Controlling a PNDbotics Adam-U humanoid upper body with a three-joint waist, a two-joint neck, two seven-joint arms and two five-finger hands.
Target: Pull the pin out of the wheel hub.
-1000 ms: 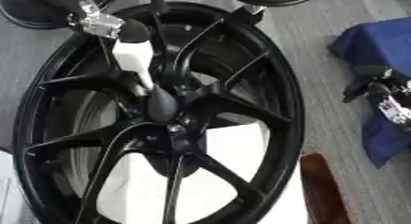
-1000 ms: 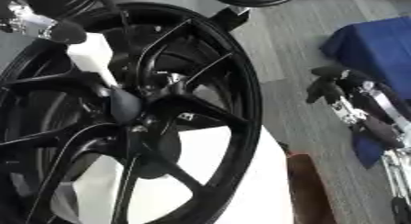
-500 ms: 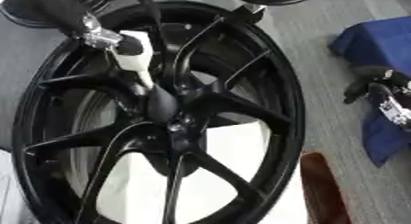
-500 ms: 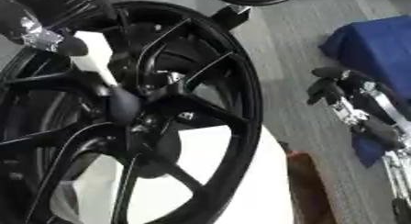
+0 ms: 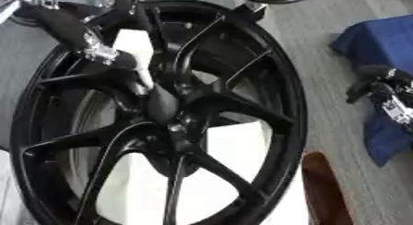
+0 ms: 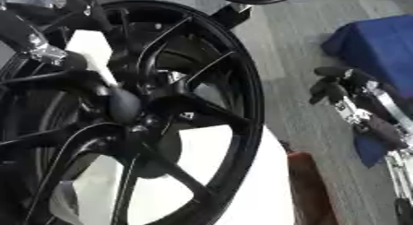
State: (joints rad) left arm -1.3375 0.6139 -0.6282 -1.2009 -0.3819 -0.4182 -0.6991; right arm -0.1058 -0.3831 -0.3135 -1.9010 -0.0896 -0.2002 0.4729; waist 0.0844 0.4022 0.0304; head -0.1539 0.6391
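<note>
The left robot hand is open beside the white pin sticking from the wheel's centre; pulling crookedly risks jamming it. The right robot hand is idling, fingers curled.

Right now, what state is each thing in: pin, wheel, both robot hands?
Pin: white, seated in the hub, leaning up-left.
Wheel: black, spoked, face toward the camera.
Left robot hand: at the pin's upper end, fingers open beside it.
Right robot hand: idle at right, off the wheel, fingers curled, holding nothing.
</note>
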